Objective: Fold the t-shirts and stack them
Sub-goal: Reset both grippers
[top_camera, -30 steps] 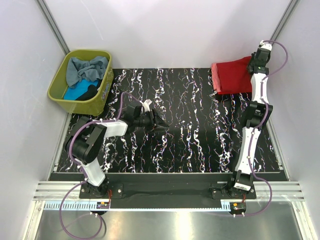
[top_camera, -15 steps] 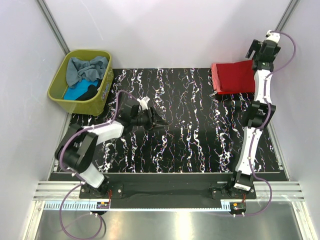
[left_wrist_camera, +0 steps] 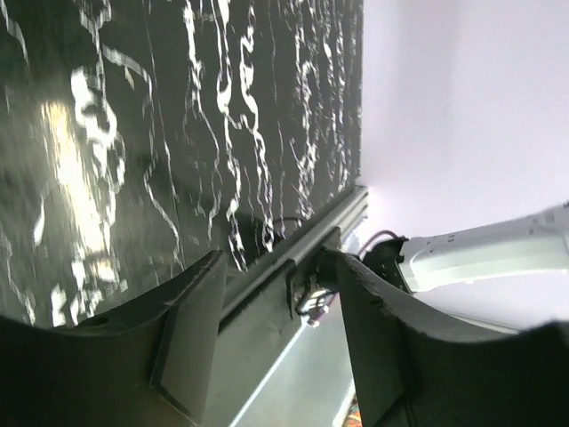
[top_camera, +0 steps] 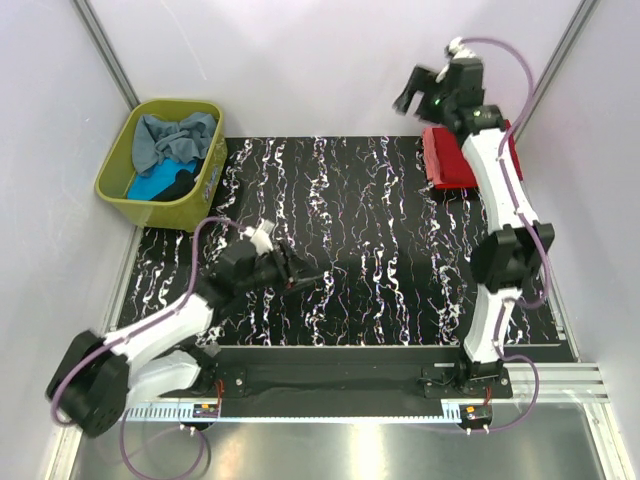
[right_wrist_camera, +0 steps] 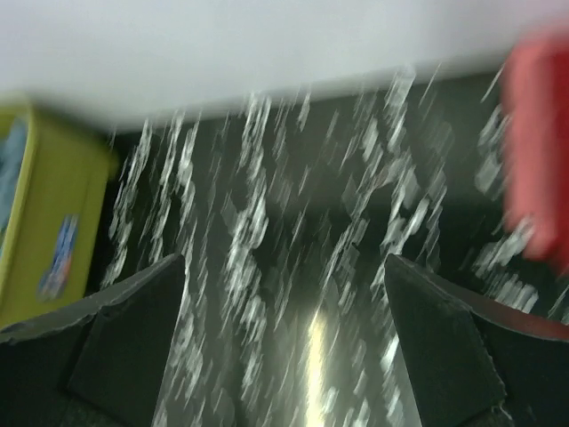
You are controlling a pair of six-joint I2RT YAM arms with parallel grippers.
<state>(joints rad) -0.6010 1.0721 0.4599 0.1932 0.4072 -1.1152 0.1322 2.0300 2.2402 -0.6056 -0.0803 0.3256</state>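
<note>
1. The dark red t-shirt (top_camera: 447,160) is found folded and lying flat at the far right corner of the counter (top_camera: 380,260). Part of it is hidden behind the right arm.

2. An olive-green basket (top_camera: 115,172) is placed at the far left, on the counter's corner. Three garments are bunched inside it, unfolded: a grey-blue t-shirt (top_camera: 172,135) on top at the back, a turquoise t-shirt (top_camera: 148,186) at the near side, and a black t-shirt (top_camera: 182,184) beside the turquoise one.

3. The right gripper (top_camera: 412,96) is held high, close to the back wall, above and to the left of the dark red t-shirt and apart from it. In the wrist view its fingers are spread wide and nothing is held between them. That view is blurred; the red cloth is seen at its right edge and the basket at its left edge.

4. The left gripper (top_camera: 304,276) is carried low over the near left part of the counter, well apart from both the basket and the dark red t-shirt, and is pointed to the right. Its fingers are parted, with nothing between them; only the counter's edge is seen through the gap in the wrist view. Contact with the counter surface cannot be determined.

5. No garment is gripped by either arm.
</note>
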